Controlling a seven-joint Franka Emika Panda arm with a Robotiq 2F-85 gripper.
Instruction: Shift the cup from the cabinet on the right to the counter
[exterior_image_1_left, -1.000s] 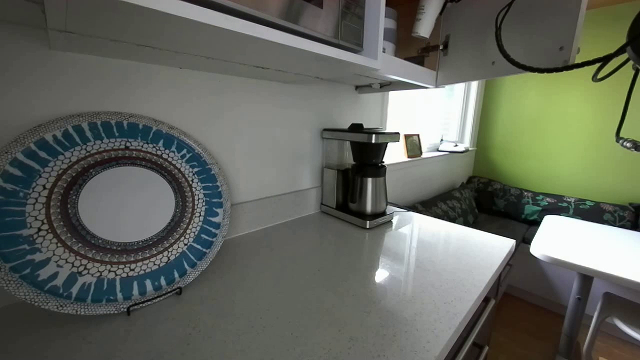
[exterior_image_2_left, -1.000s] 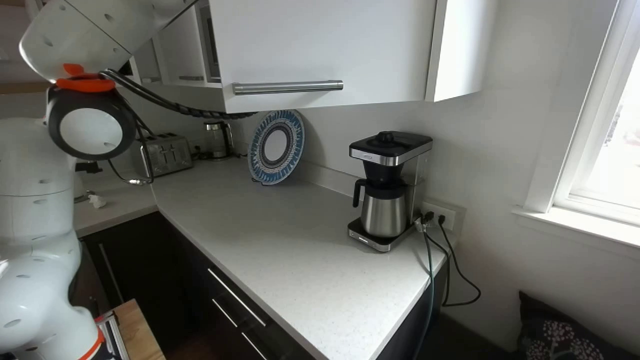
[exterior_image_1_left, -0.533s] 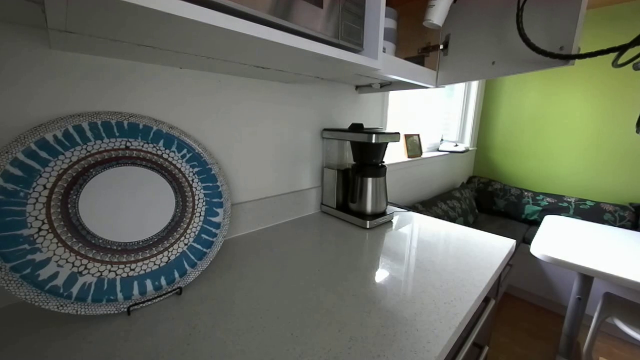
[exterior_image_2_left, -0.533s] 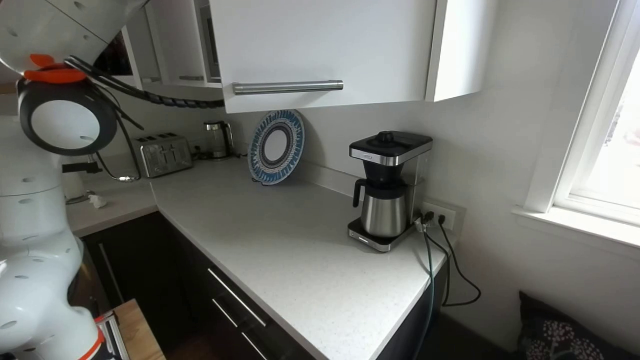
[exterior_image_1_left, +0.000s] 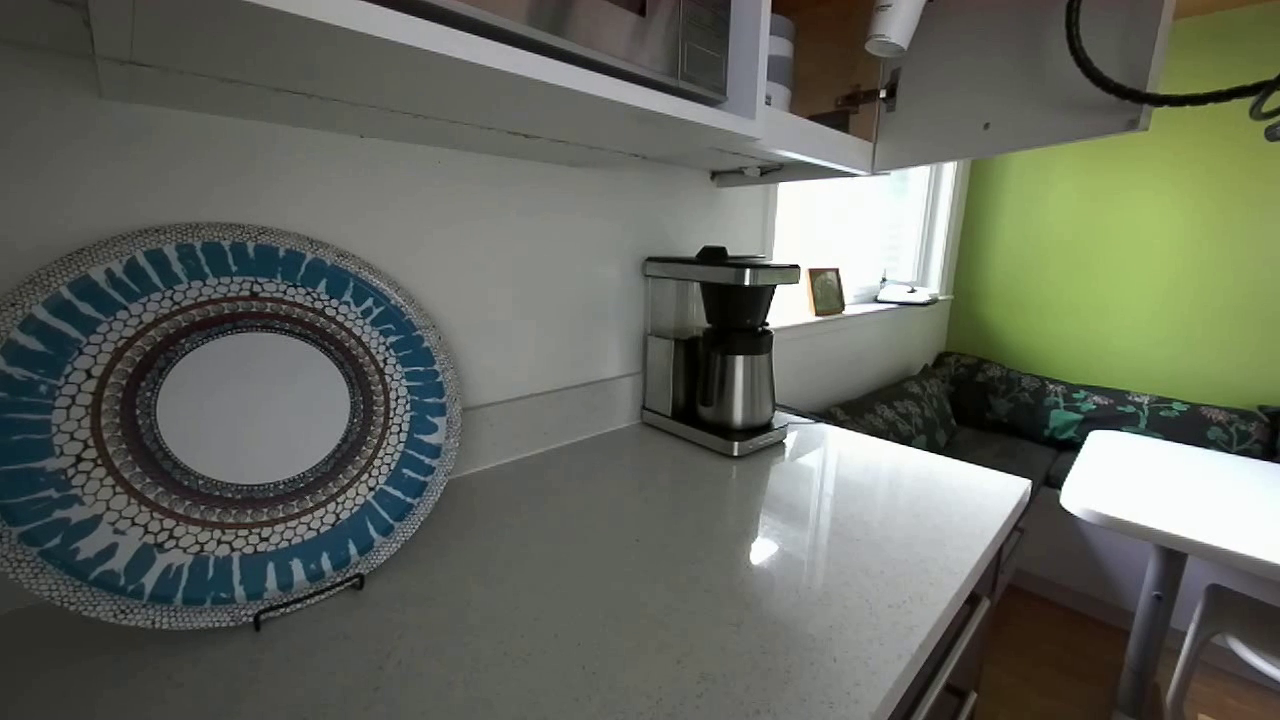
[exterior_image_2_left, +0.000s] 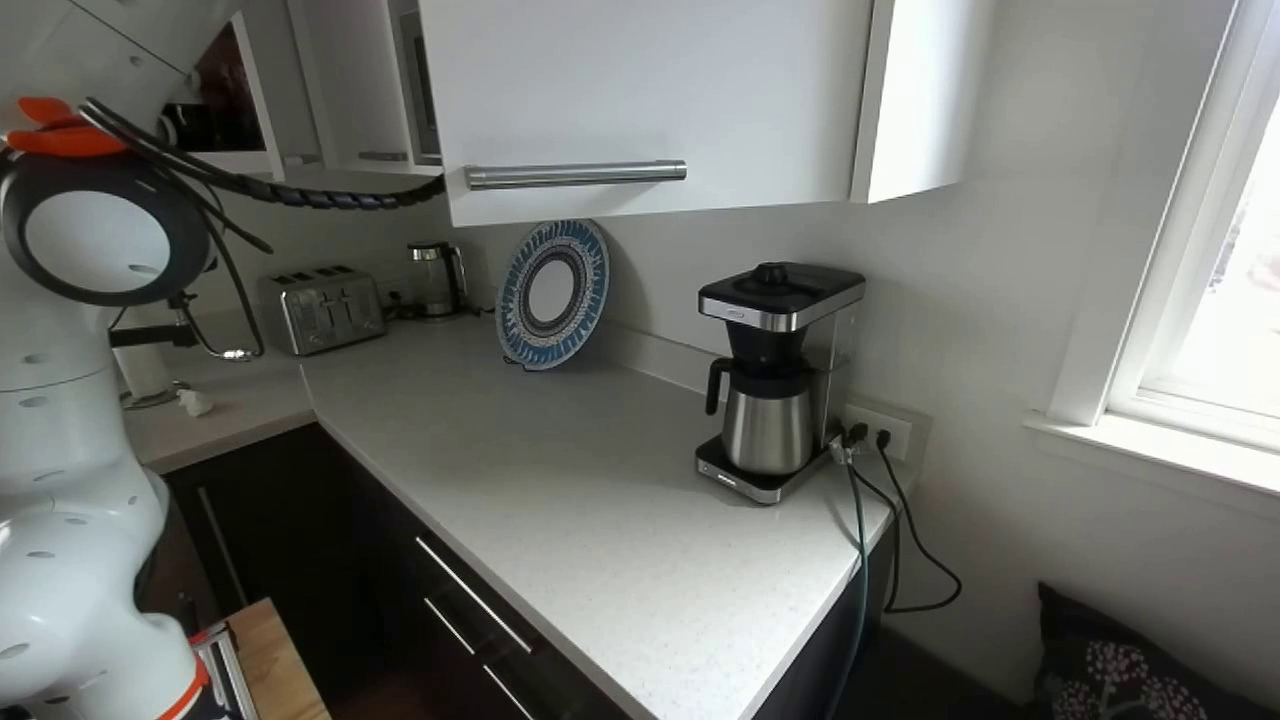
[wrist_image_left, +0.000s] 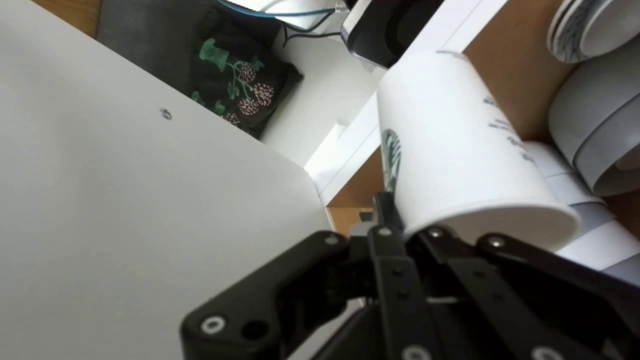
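The white paper cup (wrist_image_left: 460, 145), with a green logo and small print, is tilted in the wrist view. My gripper (wrist_image_left: 400, 227) is shut on its wall near the rim, one finger outside and the other hidden at the mouth. In an exterior view the lower end of the cup (exterior_image_1_left: 893, 28) shows at the top, in front of the open cabinet door (exterior_image_1_left: 1020, 80). The cabinet's brown interior (exterior_image_1_left: 835, 65) is beside it. The door's outer face with its bar handle shows in an exterior view (exterior_image_2_left: 650, 100). The pale counter (exterior_image_1_left: 620, 560) lies below; it also shows here (exterior_image_2_left: 560, 480). The gripper is hidden in both exterior views.
A coffee maker (exterior_image_1_left: 715, 350) stands at the counter's end; a large patterned plate (exterior_image_1_left: 250, 420) leans on the wall. Stacked bowls and cups (wrist_image_left: 595, 110) sit in the cabinet. A toaster (exterior_image_2_left: 325, 308) stands farther back. The arm's cable (exterior_image_2_left: 330, 197) hangs near the door.
The cup has moved right and slightly up in an exterior view, away from the cabinet's opening along the door. The arm has swung left in an exterior view. The cup stays held.
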